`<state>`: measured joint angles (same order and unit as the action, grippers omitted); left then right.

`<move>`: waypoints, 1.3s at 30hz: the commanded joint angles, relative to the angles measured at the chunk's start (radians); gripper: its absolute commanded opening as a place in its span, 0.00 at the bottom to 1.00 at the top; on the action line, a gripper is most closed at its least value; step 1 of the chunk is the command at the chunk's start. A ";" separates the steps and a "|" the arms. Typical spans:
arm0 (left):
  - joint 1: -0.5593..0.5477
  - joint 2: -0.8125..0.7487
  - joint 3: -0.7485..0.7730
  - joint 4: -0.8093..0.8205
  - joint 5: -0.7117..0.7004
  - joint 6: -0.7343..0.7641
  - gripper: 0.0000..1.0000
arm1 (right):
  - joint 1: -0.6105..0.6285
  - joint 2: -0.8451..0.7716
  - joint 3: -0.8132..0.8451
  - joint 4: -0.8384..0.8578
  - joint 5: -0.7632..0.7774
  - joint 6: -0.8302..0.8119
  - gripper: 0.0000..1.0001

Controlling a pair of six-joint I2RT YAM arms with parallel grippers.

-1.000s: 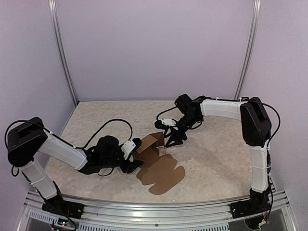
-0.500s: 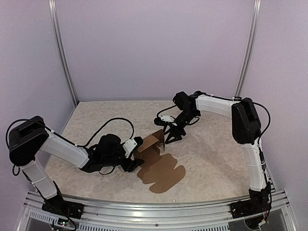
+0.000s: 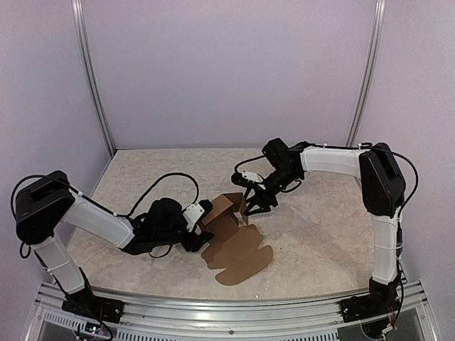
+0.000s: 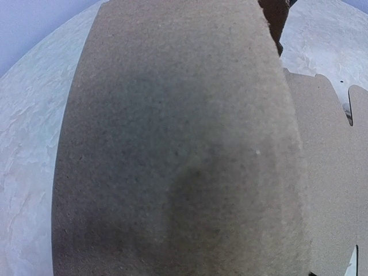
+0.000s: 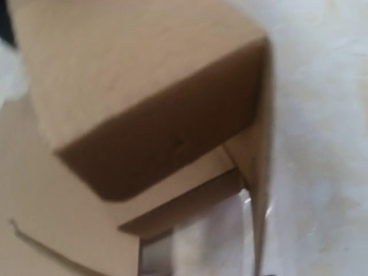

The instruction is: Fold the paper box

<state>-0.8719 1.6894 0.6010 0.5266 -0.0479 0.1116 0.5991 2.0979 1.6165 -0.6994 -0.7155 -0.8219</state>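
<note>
On the mottled beige table (image 3: 320,234), a little left of the middle, lies the paper box (image 3: 238,256), half formed. Its near part spreads flat on the surface, a brown sheet with rounded flaps along its edges. Its far part stands up as a small open carton with folded walls.

From the left, the left arm lies low along the table, a black cable (image 3: 170,181) looping over it. The left gripper (image 3: 202,222) sits right against the left side of the raised part. From above, its dark fingers blend with the cardboard and their shadow, so I cannot tell whether its jaws are spread or pinching a panel. The left wrist view is filled almost wholly by 1 brown panel, very close and blurred. A strip of the flat sheet with its cut notches shows at the right, and pale table at the left.

From the right, the right arm reaches in from the far side, and the right gripper (image 3: 256,206) points down at the right edge of the raised part. Its 2 fingers stand spread apart like an inverted V. Whether they touch the cardboard cannot be told. The right wrist view looks into the carton's shadowed hollow, with a thin wall edge running down the right side and the flat sheet at the lower left.
</note>
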 commanded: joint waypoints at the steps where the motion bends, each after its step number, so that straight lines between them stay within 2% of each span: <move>1: -0.002 0.027 0.021 0.004 -0.047 0.003 0.66 | 0.048 -0.003 0.010 0.082 -0.074 0.213 0.55; 7: -0.005 0.026 0.025 -0.010 -0.042 0.009 0.67 | 0.030 0.025 0.026 0.074 -0.081 0.252 0.52; 12: -0.002 0.028 0.046 -0.023 -0.067 -0.025 0.67 | 0.016 0.017 0.000 0.040 -0.115 0.224 0.53; 16: -0.004 0.043 0.084 -0.037 -0.083 -0.055 0.66 | 0.020 -0.021 -0.088 0.170 -0.088 0.304 0.52; 26: -0.025 0.062 0.133 -0.076 -0.052 -0.072 0.66 | 0.045 -0.138 -0.337 0.635 0.045 0.533 0.52; 29: -0.027 0.065 0.140 -0.089 -0.038 -0.073 0.66 | 0.046 -0.177 -0.396 0.743 0.100 0.555 0.50; 33: -0.024 0.075 0.155 -0.106 -0.020 -0.070 0.66 | 0.047 -0.215 -0.441 0.817 0.195 0.540 0.47; 39: -0.022 0.110 0.192 -0.145 -0.011 -0.066 0.66 | 0.047 -0.220 -0.454 0.822 0.321 0.523 0.45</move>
<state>-0.8822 1.7592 0.7639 0.4397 -0.1223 0.0296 0.6392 1.9068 1.1763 0.0219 -0.4931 -0.2935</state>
